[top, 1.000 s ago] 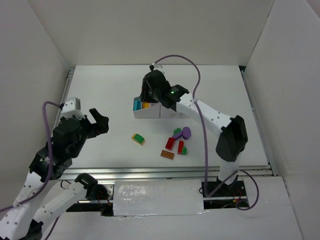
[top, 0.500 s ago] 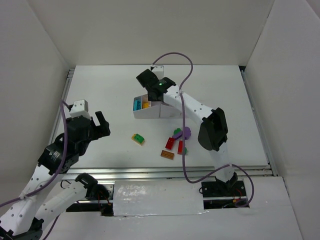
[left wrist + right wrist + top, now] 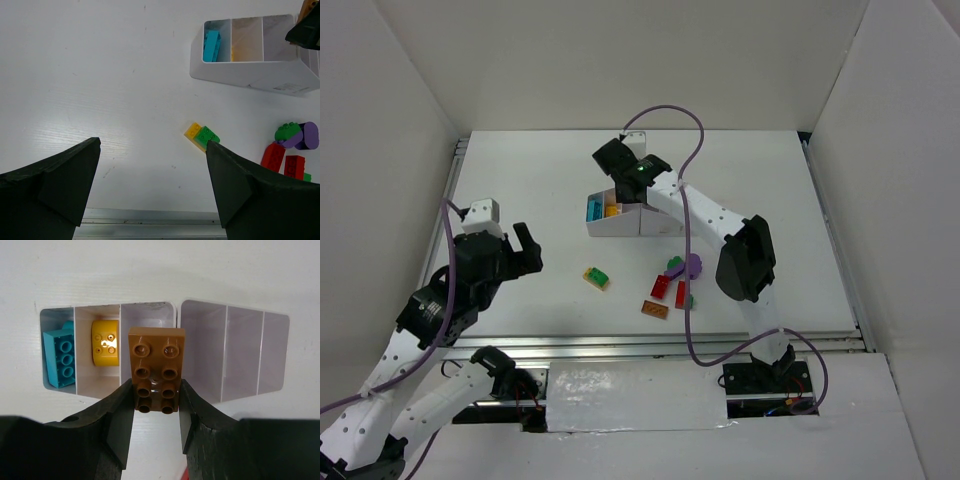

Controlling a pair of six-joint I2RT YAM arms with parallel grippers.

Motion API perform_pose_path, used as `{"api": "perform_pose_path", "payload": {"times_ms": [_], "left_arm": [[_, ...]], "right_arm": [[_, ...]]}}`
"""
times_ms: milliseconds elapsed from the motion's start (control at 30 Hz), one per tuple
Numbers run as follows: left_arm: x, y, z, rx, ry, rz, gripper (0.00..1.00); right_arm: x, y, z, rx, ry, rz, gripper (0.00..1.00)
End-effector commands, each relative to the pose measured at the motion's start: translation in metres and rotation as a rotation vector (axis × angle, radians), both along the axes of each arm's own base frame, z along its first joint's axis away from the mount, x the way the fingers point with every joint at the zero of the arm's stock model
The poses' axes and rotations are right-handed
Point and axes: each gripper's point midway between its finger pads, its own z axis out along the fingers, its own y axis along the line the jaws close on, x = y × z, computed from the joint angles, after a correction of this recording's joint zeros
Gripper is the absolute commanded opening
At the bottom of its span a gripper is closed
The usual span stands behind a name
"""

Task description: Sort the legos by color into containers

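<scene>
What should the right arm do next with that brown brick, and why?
Probably ease the right end effector down and open it. It is shut on the brown brick, which hangs over the third compartment. That one looks empty, while its neighbours hold the blue brick and the yellow brick.

The brown brick [image 3: 156,371] is smooth moulded plastic with a soft sheen on its studs, as are the teal brick [image 3: 60,357] and the yellow brick [image 3: 105,342]. The organizer tray [image 3: 245,355] is white plastic, smooth and semi-glossy, with thin walls that look slightly translucent. The fingers [image 3: 117,425] of the right gripper [image 3: 156,395] and those of the left gripper [image 3: 152,144] are matt black plastic, faintly grainy. The table [image 3: 100,75] is matt white, finely streaked and lightly speckled. Its near rail [image 3: 150,216] is dull grey metal. The purple cable [image 3: 668,109] has a smooth sheath.
</scene>
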Motion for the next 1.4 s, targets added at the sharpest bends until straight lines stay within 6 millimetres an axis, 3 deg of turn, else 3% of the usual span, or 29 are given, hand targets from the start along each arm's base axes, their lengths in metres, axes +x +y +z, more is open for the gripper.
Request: {"api": "perform_pose_path", "payload": {"times_ms": [0,167,267,700,800,1133,1333,1367], "left_arm": [[0.006,-0.005,0.005,0.007,-0.026,-0.029,1.00],[0.005,-0.006,0.005,0.004,-0.026,-0.039,0.99],[0.005,-0.006,0.006,0.001,-0.032,-0.043,0.99],[0.003,-0.008,0.008,-0.005,-0.042,-0.056,0.99],[0.003,-0.008,0.009,-0.005,-0.043,-0.057,0.99],[0.003,-0.008,0.008,-0.004,-0.043,-0.062,0.99],[0.003,-0.008,0.008,-0.005,-0.045,-0.062,0.99],[0.003,-0.009,0.008,-0.006,-0.045,-0.064,1.00]], "right_arm": [[0.001,0.009,0.024,0.047,-0.047,0.024,0.22],[0.002,0.011,0.018,0.044,-0.039,0.023,0.25],[0.004,0.011,0.015,0.037,-0.041,0.018,0.33],[0.006,0.017,0.004,0.032,-0.025,0.020,0.37],[0.006,0.018,0.006,0.042,-0.028,0.020,0.44],[0.007,0.018,0.017,0.065,-0.043,0.021,0.56],[0.003,0.015,0.023,0.069,-0.049,0.010,0.57],[0.000,0.014,0.032,0.081,-0.059,0.011,0.57]]}}
